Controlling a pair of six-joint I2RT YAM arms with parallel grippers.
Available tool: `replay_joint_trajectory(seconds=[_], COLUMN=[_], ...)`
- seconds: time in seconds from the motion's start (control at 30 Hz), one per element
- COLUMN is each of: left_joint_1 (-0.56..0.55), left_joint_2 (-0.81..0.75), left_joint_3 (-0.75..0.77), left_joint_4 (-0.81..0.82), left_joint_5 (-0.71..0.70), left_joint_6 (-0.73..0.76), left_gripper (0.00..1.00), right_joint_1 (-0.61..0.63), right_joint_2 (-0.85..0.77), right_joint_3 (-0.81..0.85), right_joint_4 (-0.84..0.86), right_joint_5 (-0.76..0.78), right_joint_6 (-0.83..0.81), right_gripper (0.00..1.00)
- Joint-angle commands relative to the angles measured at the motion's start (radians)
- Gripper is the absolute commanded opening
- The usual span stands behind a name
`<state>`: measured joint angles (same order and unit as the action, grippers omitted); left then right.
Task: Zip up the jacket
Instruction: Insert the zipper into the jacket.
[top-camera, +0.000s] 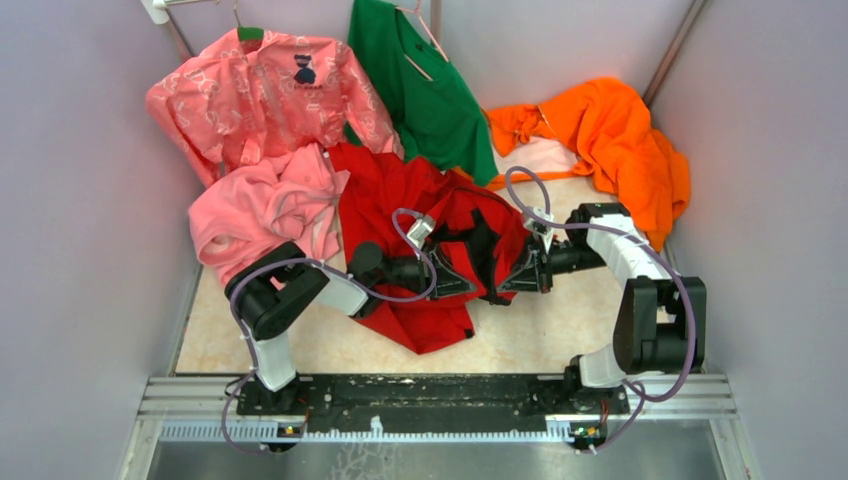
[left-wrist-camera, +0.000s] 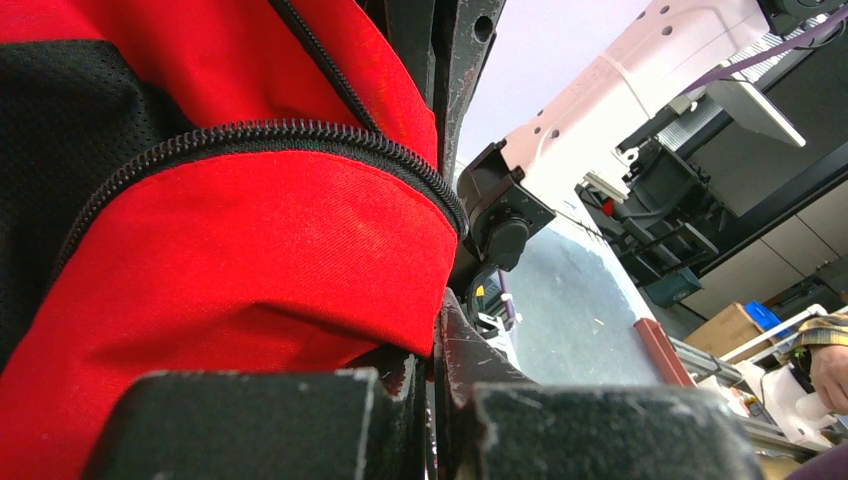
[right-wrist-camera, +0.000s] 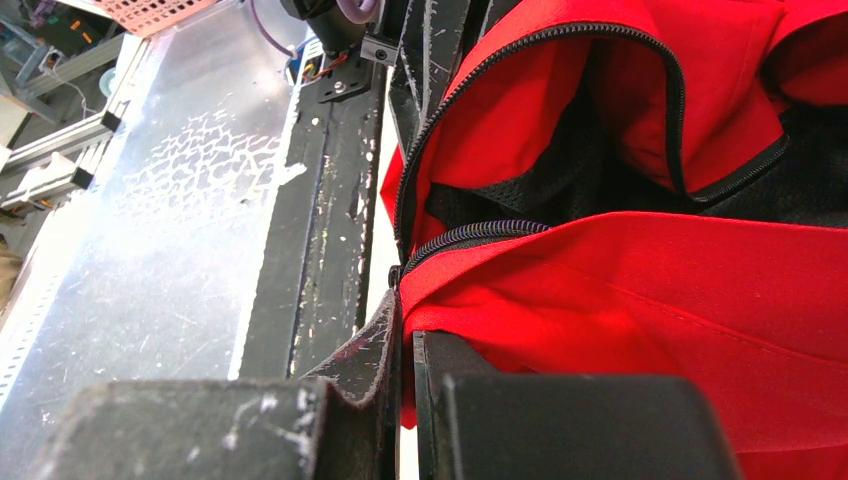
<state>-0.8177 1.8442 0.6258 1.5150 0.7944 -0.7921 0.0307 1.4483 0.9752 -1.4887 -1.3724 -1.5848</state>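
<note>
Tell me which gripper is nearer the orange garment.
Right. The right gripper sits in front of the orange garment. The left gripper is farther left, both clamping the jacket.

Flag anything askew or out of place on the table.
The jacket lies bunched, not flat: zipper open, dark lining showing. The left gripper and right gripper are shut on its fabric. A pink garment lies against its left side.

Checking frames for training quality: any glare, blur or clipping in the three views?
Top external: even light, soft shadows, all sharp. Left wrist: zipper on the jacket crisp, jaws at the bottom edge blurred. Right wrist: glare on the metal sheet, jaws blurred too.
</note>
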Motion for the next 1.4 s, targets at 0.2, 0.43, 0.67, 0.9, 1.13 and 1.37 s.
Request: replay_joint_trajectory(seconds=[0.2, 0.43, 0.67, 0.9, 1.13, 1.37], left_joint_1=[-0.009, -0.012, -0.014, -0.014, -0.016, -0.028], left_joint_2=[0.026, 0.039, 0.023, 0.002, -0.008, -0.014], left_joint_3=[0.021, 0.026, 0.015, 0.004, -0.014, -0.030], left_joint_4=[0.278, 0.278, 0.277, 0.277, 0.277, 0.277], left_joint_5=[0.009, -0.017, -0.044, -0.067, -0.085, -0.099], left_joint_6=[-0.011, -0.030, -0.032, -0.039, -0.051, -0.067], left_gripper=[0.00, 0.00, 0.00, 0.00, 0.00, 0.00], right_joint_1=[0.009, 0.010, 0.009, 0.009, 0.009, 0.009], right_joint_2=[-0.016, -0.017, -0.015, -0.015, -0.015, -0.013], right_joint_3=[0.016, 0.015, 0.014, 0.014, 0.018, 0.022], right_joint_4=[-0.012, -0.013, -0.013, -0.012, -0.011, -0.010], right_joint_5=[-0.055, -0.057, -0.056, -0.054, -0.057, -0.065], right_joint_6=[-0.014, -0.011, -0.013, -0.020, -0.019, -0.014], right_gripper=[0.00, 0.00, 0.00, 0.00, 0.00, 0.00])
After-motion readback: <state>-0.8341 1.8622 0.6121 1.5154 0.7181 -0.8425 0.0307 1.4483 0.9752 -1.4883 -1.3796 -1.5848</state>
